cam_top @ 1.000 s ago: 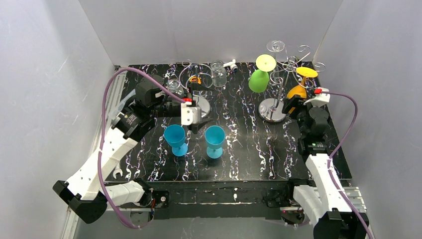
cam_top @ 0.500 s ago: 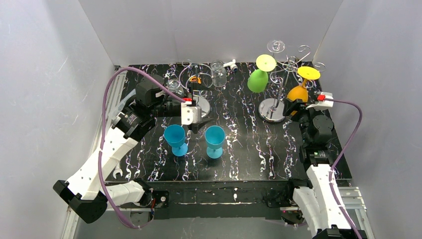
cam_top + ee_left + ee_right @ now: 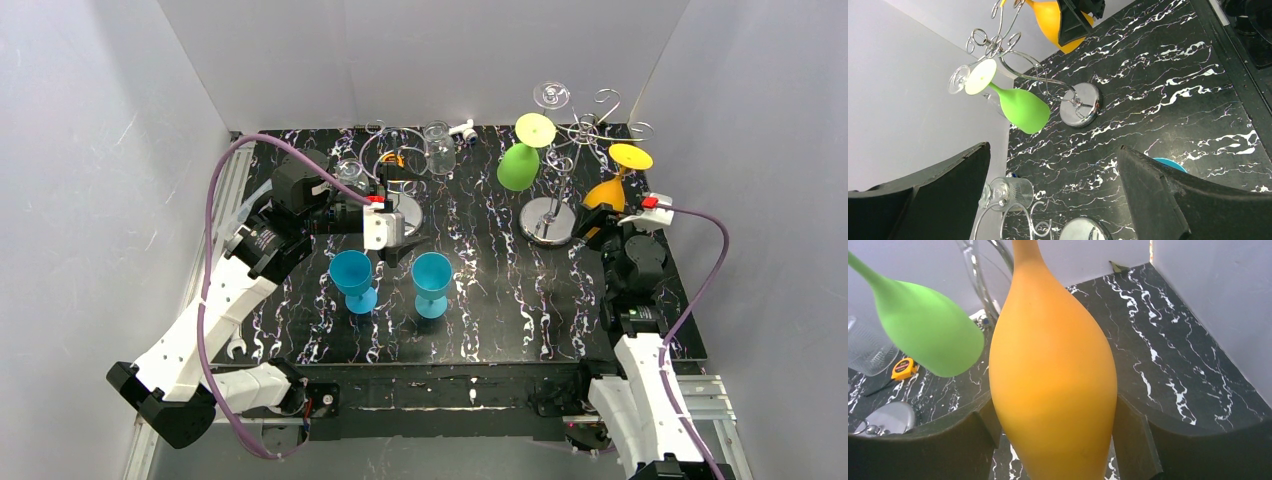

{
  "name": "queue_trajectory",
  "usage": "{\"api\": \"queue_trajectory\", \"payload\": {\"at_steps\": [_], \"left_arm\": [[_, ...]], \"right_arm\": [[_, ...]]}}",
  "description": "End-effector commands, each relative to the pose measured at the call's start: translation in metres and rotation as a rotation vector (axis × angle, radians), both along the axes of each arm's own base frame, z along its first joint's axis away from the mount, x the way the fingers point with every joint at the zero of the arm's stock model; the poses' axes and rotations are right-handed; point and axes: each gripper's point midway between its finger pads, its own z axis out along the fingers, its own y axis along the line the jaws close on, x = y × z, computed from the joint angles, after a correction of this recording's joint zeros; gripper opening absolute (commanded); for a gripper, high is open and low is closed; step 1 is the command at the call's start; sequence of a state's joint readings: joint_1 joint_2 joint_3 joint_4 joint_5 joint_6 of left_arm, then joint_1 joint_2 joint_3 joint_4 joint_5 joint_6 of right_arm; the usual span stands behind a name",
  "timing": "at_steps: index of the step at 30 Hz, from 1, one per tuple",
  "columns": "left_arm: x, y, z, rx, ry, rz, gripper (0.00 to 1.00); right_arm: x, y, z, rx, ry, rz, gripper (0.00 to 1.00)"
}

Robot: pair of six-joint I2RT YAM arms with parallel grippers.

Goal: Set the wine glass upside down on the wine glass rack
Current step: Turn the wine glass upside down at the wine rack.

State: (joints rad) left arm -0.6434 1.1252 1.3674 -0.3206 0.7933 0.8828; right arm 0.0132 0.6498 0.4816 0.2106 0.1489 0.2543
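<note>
Orange glass [image 3: 1053, 365] is clamped by right tool [image 3: 1055, 450] | held inverted, upper right, for hanging on rack [image 3: 548, 222] | left tool [image 3: 1053, 195] apart

The right gripper [image 3: 1054, 440] has moved slightly rightward, away from the post of the wine glass rack [image 3: 549, 222], carrying the inverted orange wine glass [image 3: 1053, 365] clamped between its jaws, so the yellow foot [image 3: 630, 156] above the jaws now sits farther from the curled arms.

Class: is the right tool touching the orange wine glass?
Touching: the right wrist view shows the right tool gripping the orange wine glass, fingers pressed against both sides.
</note>
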Motion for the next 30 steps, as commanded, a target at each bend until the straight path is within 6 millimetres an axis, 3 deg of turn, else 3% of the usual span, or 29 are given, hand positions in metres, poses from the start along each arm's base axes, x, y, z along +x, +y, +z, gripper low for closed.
{"api": "queue_trajectory", "payload": {"at_steps": [1,8,17,24,30], "left_arm": [[-0.002,0.000,0.005,-0.014,-0.005,-0.013,0.97],[-0.002,-0.001,0.007,-0.020,-0.002,-0.016,0.98],[-0.005,-0.001,0.007,-0.022,0.004,-0.023,0.98],[-0.007,-0.001,0.006,-0.021,0.021,-0.029,0.98],[0.008,-0.016,0.012,-0.072,-0.012,-0.047,0.92]], "right_arm": [[-0.004,-0.010,-0.003,0.045,-0.011,-0.064,0.75],[-0.003,-0.003,-0.007,0.064,0.019,-0.033,0.98],[-0.013,-0.003,0.005,0.056,0.056,-0.029,0.98],[-0.033,0.001,0.041,0.057,-0.011,-0.004,0.98],[-0.030,0.014,0.081,0.079,-0.007,0.062,0.93]]}}
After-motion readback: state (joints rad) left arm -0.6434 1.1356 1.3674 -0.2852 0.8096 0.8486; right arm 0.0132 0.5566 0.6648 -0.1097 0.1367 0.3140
